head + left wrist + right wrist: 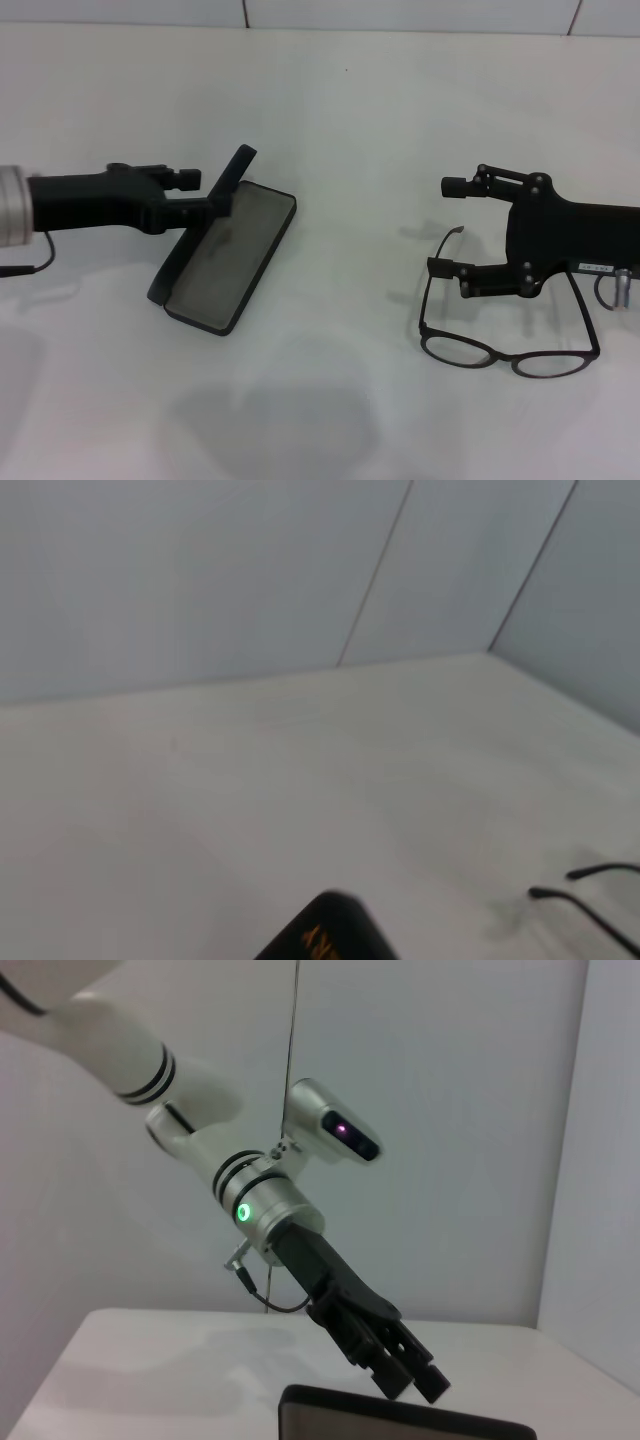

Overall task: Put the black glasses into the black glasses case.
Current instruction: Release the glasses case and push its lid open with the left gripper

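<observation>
The black glasses case [235, 250] lies open on the white table, left of centre, grey lining up and its lid [222, 195] standing on edge. My left gripper [205, 192] is at the lid's outer side, fingers well apart, the near finger touching the lid; the right wrist view shows it [415, 1385] just above the lid's edge [400, 1418]. The lid's corner with orange lettering [325, 935] shows in the left wrist view. The black glasses [505, 350] lie at the right with arms unfolded. My right gripper [442, 225] is wide open over their left temple arm [440, 250].
A tiled wall [400, 12] runs along the table's far edge. The glasses' temple tips [590, 900] show in the left wrist view. Bare white table [350, 150] lies between the case and the glasses.
</observation>
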